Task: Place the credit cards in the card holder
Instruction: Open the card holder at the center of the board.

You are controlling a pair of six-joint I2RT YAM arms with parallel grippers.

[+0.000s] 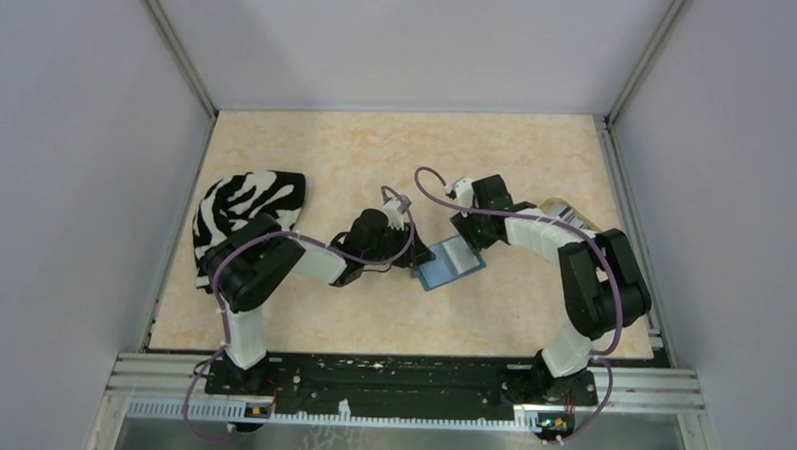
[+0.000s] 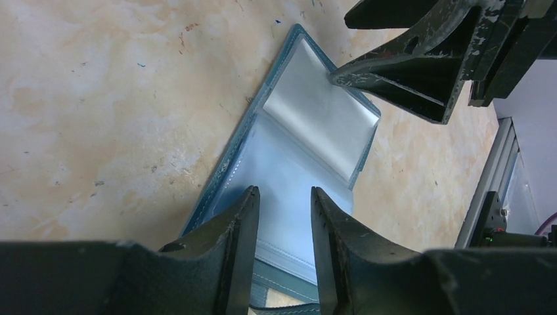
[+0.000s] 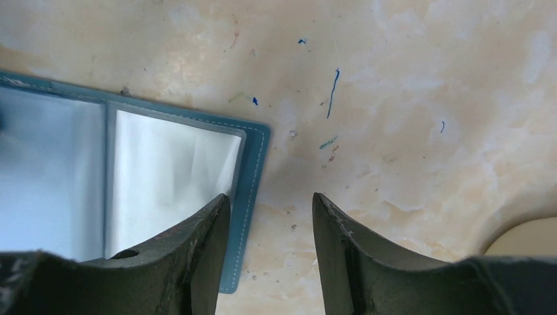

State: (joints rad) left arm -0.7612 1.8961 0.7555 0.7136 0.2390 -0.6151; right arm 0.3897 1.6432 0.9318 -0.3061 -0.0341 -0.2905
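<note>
ok so the left jaws are part open with nothing pinched, sitting over the left end of the card holder (image 2: 289, 170), and its pale blue inside shows through the gap. Can't tell if the tips actually press on it. Right jaws are open wider, with bare counter (image 3: 407, 118) between them and one side over the holder's far-right edge. From the left wrist view, one tip sits right at the silvery pocket page (image 2: 322, 125). Card or just lining in there? Can't tell.

Holder lies flat and unfolded mid-counter, a bit right of centre, between both arms. Beige tray (image 3: 525, 239) is nearby on the right, partly hidden under the right arm (image 1: 539, 233). Zebra-striped cloth (image 1: 247, 212) is way off left.
</note>
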